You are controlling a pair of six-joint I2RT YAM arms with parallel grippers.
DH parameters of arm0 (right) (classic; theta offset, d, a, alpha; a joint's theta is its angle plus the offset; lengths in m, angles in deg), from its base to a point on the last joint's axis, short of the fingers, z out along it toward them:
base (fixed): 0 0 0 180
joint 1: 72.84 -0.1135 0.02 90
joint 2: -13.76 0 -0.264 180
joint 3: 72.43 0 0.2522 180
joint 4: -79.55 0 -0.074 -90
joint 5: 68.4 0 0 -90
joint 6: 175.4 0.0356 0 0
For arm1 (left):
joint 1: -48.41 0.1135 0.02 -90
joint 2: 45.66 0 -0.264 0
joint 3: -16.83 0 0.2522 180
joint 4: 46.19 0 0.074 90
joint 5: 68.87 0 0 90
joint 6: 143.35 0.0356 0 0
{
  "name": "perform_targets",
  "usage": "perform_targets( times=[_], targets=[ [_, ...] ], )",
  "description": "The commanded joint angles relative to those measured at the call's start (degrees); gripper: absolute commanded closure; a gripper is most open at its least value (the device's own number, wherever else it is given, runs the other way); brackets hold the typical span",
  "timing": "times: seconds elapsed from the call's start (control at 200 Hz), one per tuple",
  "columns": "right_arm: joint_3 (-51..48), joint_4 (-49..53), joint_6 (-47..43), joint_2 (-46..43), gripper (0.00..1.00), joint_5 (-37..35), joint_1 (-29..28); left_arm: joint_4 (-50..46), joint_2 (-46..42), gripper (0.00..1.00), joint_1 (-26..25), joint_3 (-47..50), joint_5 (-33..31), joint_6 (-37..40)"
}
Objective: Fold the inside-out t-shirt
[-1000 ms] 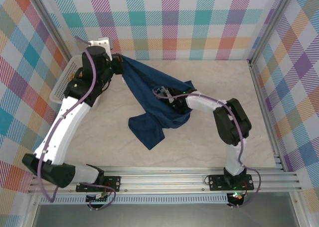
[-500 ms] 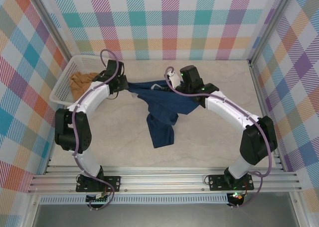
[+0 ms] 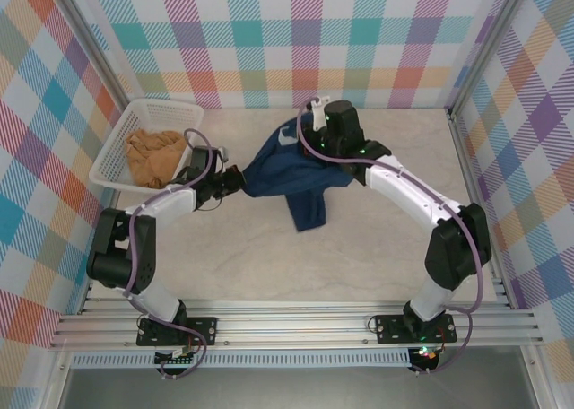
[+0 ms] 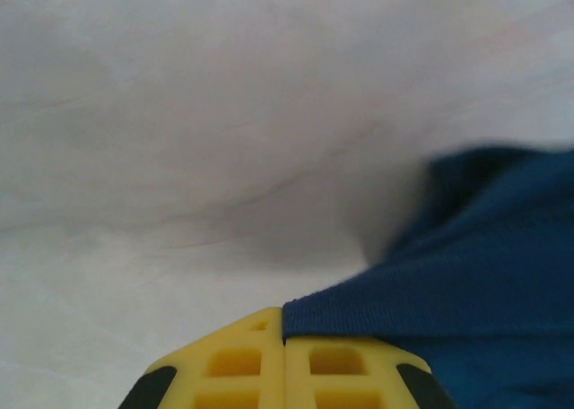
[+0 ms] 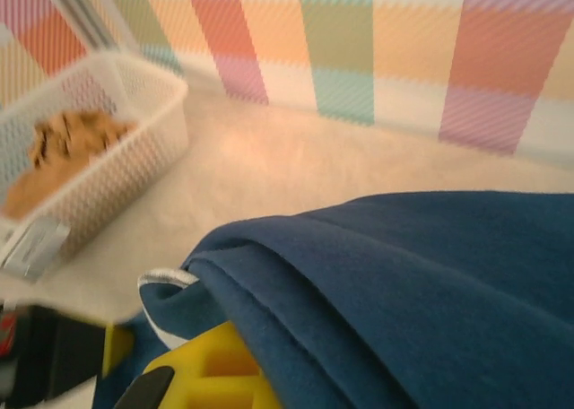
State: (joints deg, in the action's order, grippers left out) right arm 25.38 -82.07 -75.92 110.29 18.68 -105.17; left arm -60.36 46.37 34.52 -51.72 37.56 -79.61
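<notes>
Pinching the inside-out t-shirt [image 3: 300,183], left tool [image 4: 284,335] clamped, right tool [image 3: 292,145] clamped

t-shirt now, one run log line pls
t-shirt: navy, bunched mid-table | left claw: shut on t-shirt edge | right claw: shut on t-shirt | fold: not yet done

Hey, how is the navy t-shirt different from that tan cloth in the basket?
Colour: the t-shirt is dark navy, the tan cloth orange-brown. Place: the tan cloth lies in the white basket; the t-shirt is out over the table. State: the t-shirt is pinched by the left gripper and the right gripper; the tan cloth lies crumpled, untouched. Both are soft cloth.
</notes>
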Motion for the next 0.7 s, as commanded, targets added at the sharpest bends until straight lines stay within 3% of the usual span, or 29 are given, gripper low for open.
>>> perform_targets(
  times=[0.0, 0.135, 0.23, 0.44, 0.575, 0.695],
  targets=[
    [3.7, -13.0, 2.9, 1.1, 1.0, 7.9, 1.1, 3.6, -3.6, 1.0, -2.0, -0.6, -0.6, -1.7],
    [5.1, -16.7, 11.3, 0.7, 1.0, 29.5, 6.4, -4.8, -0.2, 1.0, -1.8, -2.4, -11.6, -2.8],
    [3.2, -14.7, 12.7, -1.7, 1.0, 35.7, 8.8, -5.4, 2.2, 1.0, 0.4, -1.7, -14.9, -5.1],
    [1.2, 8.2, -4.4, -7.3, 1.0, 35.7, 9.0, -4.7, 3.1, 1.0, 4.4, -0.4, -14.2, -6.0],
    [-3.2, 9.0, -5.9, -8.5, 1.0, 39.9, 9.0, -1.1, 0.6, 0.99, 3.6, 1.4, -7.8, -5.3],
    [-5.2, 7.6, -5.8, -9.3, 1.0, 40.5, 9.0, -1.2, -3.3, 0.82, 2.7, 3.2, -6.3, -4.7]
  ],
)
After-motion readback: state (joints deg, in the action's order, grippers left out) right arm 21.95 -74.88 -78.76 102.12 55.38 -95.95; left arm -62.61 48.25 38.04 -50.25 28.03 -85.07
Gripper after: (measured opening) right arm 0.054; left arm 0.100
